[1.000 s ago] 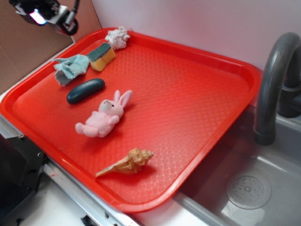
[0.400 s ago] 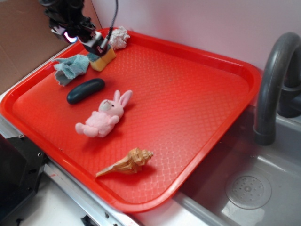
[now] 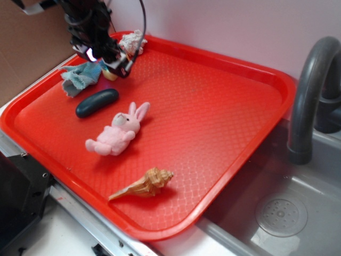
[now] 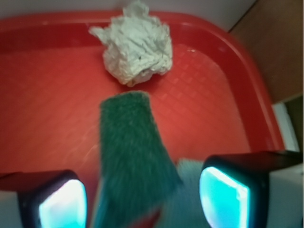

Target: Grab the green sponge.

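Observation:
The green sponge (image 4: 132,156) fills the middle of the wrist view, its dark green scouring face up, lying on the red tray (image 4: 42,80). My gripper (image 4: 142,202) is open, one glowing finger on each side of the sponge with a gap to each. In the exterior view the gripper (image 3: 114,66) hangs low over the tray's back left corner and hides almost all of the sponge (image 3: 109,74); only a sliver of yellow foam shows.
A crumpled white paper ball (image 3: 133,41) lies just behind the sponge. A pale teal rag (image 3: 80,77), a dark oblong pebble (image 3: 97,102), a pink toy bunny (image 3: 118,130) and a seashell (image 3: 145,184) lie along the tray's left side. A grey faucet (image 3: 309,90) and sink stand at right.
The arm has come down from the upper left and moved right over the sponge, covering it. The objects on the tray have not moved.

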`<control>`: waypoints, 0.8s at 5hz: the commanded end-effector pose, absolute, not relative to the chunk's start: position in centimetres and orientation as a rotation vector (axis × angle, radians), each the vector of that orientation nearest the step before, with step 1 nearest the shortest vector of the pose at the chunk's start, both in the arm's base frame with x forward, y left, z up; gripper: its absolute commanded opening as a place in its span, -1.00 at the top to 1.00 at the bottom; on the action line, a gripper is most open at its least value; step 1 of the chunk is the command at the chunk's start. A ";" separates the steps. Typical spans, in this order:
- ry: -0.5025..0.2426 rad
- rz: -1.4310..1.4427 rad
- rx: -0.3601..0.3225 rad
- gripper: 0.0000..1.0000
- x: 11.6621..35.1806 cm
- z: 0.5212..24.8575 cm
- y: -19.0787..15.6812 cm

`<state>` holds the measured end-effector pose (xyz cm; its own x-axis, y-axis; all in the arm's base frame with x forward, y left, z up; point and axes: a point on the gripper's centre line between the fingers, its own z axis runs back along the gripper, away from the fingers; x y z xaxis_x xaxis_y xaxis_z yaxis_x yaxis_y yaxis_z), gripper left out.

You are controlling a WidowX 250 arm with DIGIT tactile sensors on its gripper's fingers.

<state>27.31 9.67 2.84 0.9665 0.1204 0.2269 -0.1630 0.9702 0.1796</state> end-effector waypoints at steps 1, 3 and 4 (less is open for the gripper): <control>-0.244 0.114 0.190 -1.00 29.2 2.5 10.6; -0.231 0.131 0.158 1.00 28.6 3.2 10.5; -0.235 0.127 0.104 1.00 28.2 4.7 10.2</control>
